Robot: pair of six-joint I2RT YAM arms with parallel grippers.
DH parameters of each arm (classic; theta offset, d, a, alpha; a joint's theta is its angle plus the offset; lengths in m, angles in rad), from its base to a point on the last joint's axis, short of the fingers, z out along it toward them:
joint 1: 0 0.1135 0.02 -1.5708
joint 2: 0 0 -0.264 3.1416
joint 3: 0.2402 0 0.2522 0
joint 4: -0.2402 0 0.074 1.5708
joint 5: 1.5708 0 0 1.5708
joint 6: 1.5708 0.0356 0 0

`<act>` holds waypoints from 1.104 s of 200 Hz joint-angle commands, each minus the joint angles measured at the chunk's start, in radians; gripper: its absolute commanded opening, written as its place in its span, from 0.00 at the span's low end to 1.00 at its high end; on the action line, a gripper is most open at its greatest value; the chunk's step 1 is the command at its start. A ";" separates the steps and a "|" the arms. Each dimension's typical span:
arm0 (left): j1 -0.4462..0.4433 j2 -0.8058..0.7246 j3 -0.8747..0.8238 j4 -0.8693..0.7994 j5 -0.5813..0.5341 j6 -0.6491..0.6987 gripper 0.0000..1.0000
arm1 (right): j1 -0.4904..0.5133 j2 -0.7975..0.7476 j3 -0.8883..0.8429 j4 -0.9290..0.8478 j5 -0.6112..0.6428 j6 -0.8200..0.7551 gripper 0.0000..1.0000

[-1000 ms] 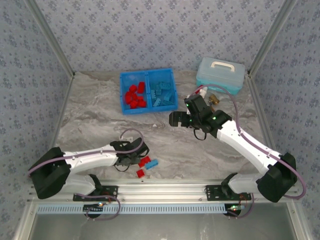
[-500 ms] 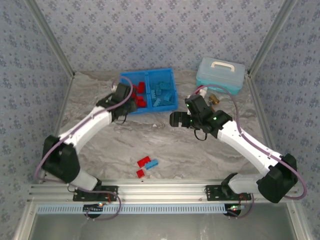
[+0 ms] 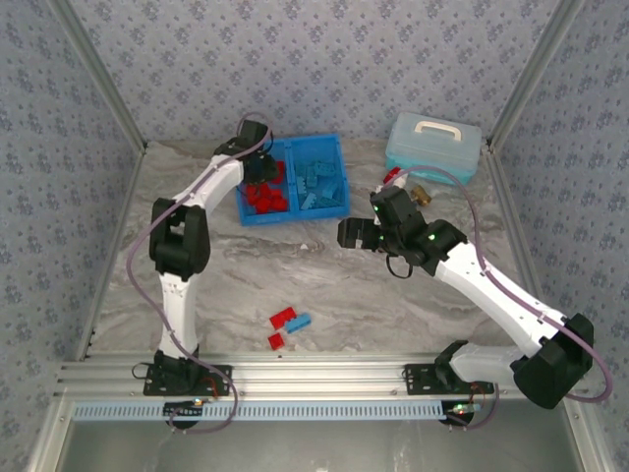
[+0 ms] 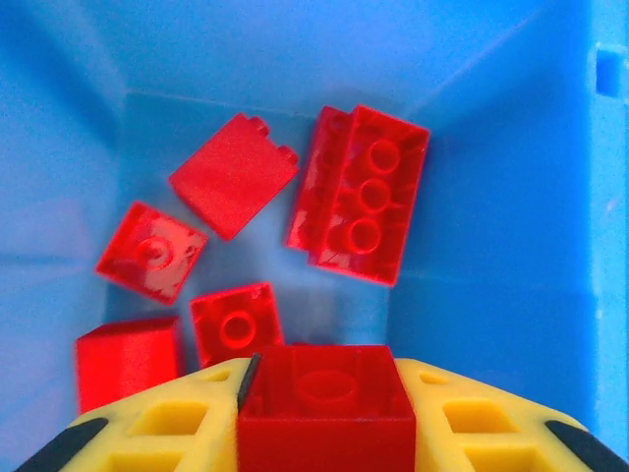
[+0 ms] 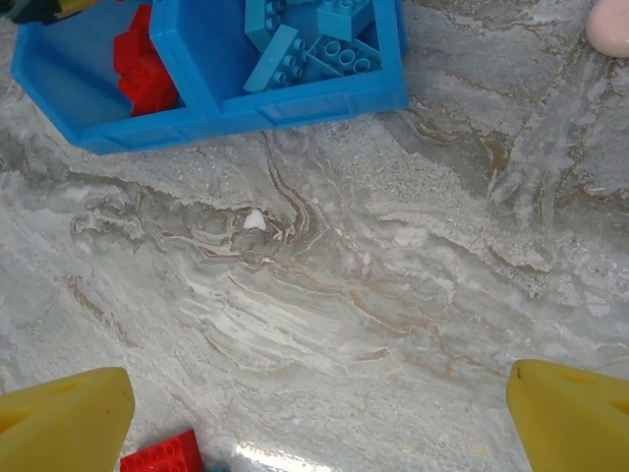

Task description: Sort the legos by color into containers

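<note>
My left gripper [image 3: 258, 169] hangs over the left compartment of the bright blue tray [image 3: 291, 146]. In the left wrist view its yellow fingers [image 4: 157, 423] press a red lego [image 4: 324, 398] from both sides, just above several red legos [image 4: 359, 197] on the compartment floor. The right compartment holds light blue legos [image 3: 319, 182]. Two red legos [image 3: 284, 317] and a light blue one [image 3: 300, 323] lie loose near the front edge. My right gripper [image 3: 346, 234] hovers wide open over bare table, right of the tray; its wrist view catches a red lego [image 5: 162, 454] at the bottom left.
A pale blue lidded case with a white handle [image 3: 433, 146] stands at the back right. Small red-white and brass items [image 3: 405, 185] lie beside it, and a pink item [image 5: 607, 25] sits right of the tray. Metal posts and papered walls close in the table.
My left arm swung from the loose legos at the front up to the tray's left compartment, carrying a red lego. The right arm barely moved.
</note>
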 commanded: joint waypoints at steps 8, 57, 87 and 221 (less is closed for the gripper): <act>-0.008 0.038 0.139 -0.071 0.054 0.018 0.44 | 0.010 -0.023 0.013 -0.032 0.021 0.027 1.00; -0.011 -0.039 0.118 -0.104 0.052 0.020 0.55 | 0.011 -0.018 0.013 -0.024 0.018 0.032 1.00; -0.039 -0.273 -0.118 -0.004 0.044 0.015 0.56 | 0.011 -0.009 0.015 -0.018 0.017 0.032 1.00; -0.600 -1.162 -1.085 -0.235 -0.182 -0.232 0.57 | -0.005 0.058 0.017 0.019 -0.022 0.008 1.00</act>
